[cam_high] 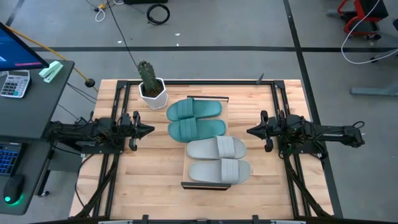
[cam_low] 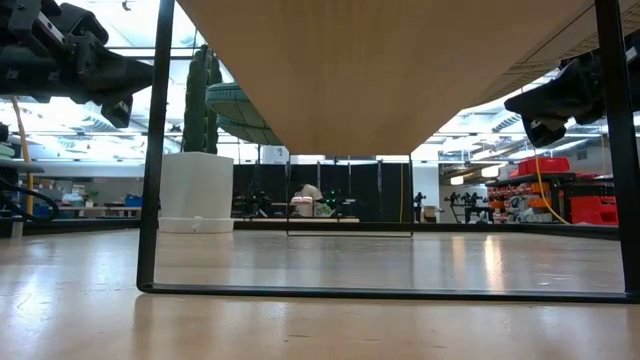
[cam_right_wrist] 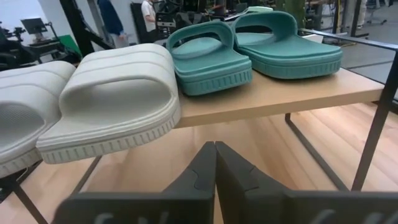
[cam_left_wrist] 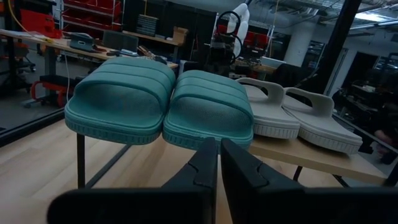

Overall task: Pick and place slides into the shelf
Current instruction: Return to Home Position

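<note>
All four on the long light-wood shelf (cam_right_wrist: 267, 96) w/ thin dark frame: two teal green foam slides (cam_high: 194, 110), two light grey foam slides (cam_high: 217, 149). The left gripper (cam_high: 149, 130) & right gripper (cam_high: 250, 131) flank it, apart from it, fingers pressed together, empty. Placing looks done; prob. homing step. Next needs no pull-away.

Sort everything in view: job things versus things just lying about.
Job: teal slides, grey slides, shelf under them; left gripper and right gripper waiting either side, jaws shut.
Lying about: potted cactus, calculator on side desk.
</note>
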Controlling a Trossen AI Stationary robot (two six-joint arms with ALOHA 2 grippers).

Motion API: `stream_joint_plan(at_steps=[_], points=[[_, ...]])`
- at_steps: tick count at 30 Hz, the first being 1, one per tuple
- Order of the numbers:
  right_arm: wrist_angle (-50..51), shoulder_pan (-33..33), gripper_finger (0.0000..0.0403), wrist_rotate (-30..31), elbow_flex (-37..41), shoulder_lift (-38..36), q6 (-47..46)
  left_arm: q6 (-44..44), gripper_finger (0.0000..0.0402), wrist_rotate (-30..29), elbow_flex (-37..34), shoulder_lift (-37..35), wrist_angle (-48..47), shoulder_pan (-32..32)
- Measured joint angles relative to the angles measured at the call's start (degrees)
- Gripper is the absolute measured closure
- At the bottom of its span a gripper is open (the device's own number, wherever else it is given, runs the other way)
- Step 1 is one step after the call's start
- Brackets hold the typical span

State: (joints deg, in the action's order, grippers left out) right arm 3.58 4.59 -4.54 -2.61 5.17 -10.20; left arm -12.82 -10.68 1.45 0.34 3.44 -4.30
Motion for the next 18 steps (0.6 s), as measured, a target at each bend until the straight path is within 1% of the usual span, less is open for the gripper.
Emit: stream_joint_plan(at_steps=[6,11,18], points=[[0.0,0.0,0.0384,0.0,0.0,0.0,0.0,0.0,0.0373,0.0,0.0,0.0,0.0,0.0],[0.0,0.0,0.0386,0.0,0.0,0.0,-0.1,0.0,0.0365,0.0,0.0,0.0,0.0,0.0],[0.0,0.0,0.0385,0.0,0.0,0.0,-0.1,0.0,0.0375,0.0,0.0,0.0,0.0,0.0]])
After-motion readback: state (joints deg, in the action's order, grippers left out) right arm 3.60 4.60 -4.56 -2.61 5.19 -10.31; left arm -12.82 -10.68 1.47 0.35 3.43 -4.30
